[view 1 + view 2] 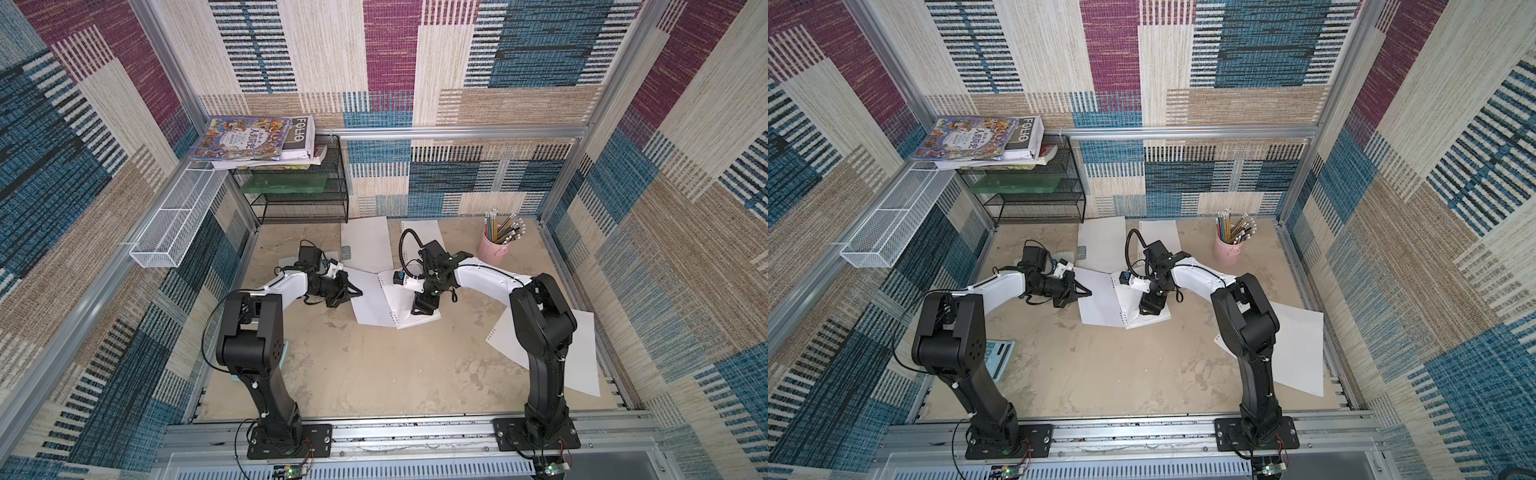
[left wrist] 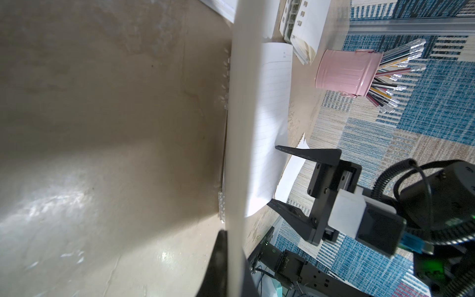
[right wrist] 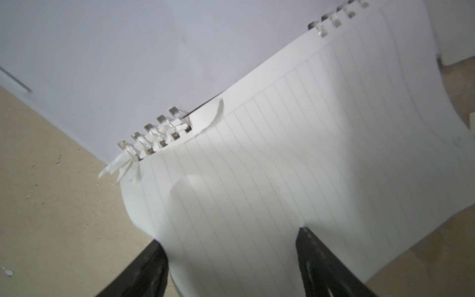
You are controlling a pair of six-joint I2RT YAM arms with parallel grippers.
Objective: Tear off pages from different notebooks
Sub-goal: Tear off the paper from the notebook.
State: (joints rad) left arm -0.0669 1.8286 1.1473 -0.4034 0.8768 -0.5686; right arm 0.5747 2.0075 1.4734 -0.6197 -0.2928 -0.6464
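Lying open at the middle of the table [image 1: 374, 374], the notebook [image 1: 388, 309] is pinned by its turned-back cover [image 1: 368, 303], on which the left gripper [image 1: 358, 293] is closed tight. The lined page [image 3: 295, 159] is straddled from above by the right gripper [image 3: 231, 257], its fingers [image 3: 321, 264] spread wide with the tips set on the paper and nothing pinched; the sheet is bulged up between them. At the rings [image 3: 154, 133] nearer that gripper the page is seen ripped, with shreds hanging, while at the farther rings it appears attached. A crooked tear is judged the main risk: if the bulge is caught off-centre, the pull would be loaded onto one corner and the sheet split across rather than freed along its holes. If only a thin fold is nipped, it could be lost from the fingers. Were the cover's clamp to give, the whole notebook would be dragged toward the loose page [image 1: 582, 353] by the right arm's base.
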